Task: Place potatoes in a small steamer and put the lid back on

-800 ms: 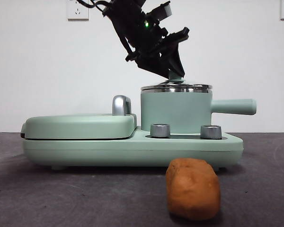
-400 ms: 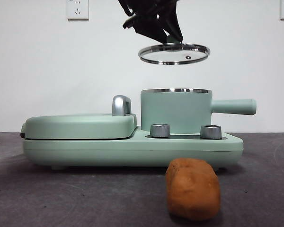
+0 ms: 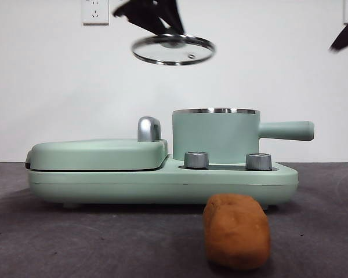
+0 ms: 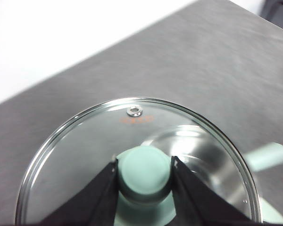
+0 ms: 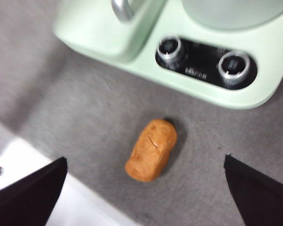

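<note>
Up near the top of the front view, the left gripper (image 3: 162, 20) holds the lid (image 3: 173, 49) by its mint-green knob (image 4: 145, 170), the two black jaws pressed against the knob's sides. The lid hangs in the air, slightly tilted, well above the appliance and to the left of the small steamer (image 3: 216, 136), roughly over the gap between the pot and the flat griddle cover (image 3: 97, 154). Through the glass, the left wrist view shows the pot's steel inside and part of its handle below.

The small steamer stands uncovered on the right half of the mint-green base (image 3: 162, 184), its straight handle (image 3: 286, 130) pointing right. Two silver dials (image 3: 196, 160) sit on the base just in front of it.

The potatoes (image 3: 236, 230), one orange-brown lump, lie on the grey desk (image 3: 75, 243) close to the camera, just in front of the base and below the dials.

The right gripper (image 5: 141, 188) hovers above the lump with its jaws spread wide apart, one to each side and touching nothing. A black tip shows at the upper right edge of the front view.
</note>
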Robot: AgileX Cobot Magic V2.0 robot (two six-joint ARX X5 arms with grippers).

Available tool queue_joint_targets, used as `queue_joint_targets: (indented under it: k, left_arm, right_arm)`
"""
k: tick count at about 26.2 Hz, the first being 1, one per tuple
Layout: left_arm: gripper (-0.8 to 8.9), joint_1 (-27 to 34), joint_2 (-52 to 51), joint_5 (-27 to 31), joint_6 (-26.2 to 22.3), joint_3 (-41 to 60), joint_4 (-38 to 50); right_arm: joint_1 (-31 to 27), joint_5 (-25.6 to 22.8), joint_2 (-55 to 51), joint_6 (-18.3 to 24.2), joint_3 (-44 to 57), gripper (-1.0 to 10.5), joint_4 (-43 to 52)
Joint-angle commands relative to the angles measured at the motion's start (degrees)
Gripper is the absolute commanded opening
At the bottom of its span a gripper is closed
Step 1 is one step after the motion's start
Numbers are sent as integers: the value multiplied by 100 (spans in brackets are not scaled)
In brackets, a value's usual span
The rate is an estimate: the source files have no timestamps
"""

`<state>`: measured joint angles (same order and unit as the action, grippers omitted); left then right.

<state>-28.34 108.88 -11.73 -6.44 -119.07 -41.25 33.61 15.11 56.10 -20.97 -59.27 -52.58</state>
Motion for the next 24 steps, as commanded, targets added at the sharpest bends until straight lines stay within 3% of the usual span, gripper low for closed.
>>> queue_joint_targets:
  k: [1,6,16,20,24]
  left_arm:
    - [54,133,-103,-2,-37,-251,39]
    - [54,426,-170,-2,-37,-251,-199]
    - [53,863,-170,-4,-13,-251,-337]
    - [53,931,-170,-7,-13,-251,-339]
    - [53,931,-170,-7,-15,-251,-337]
  right_arm:
    - [581,-610,516,-702,-109,545,133]
    - [1152,-973,1397,-1193,-109,545,212]
    - [1606,-885,3198,-1204,-109,519,466]
    - [1602,-560,3818,-1134,-107,475,811]
    - [1604,-636,4026,-1137,-109,245,1128]
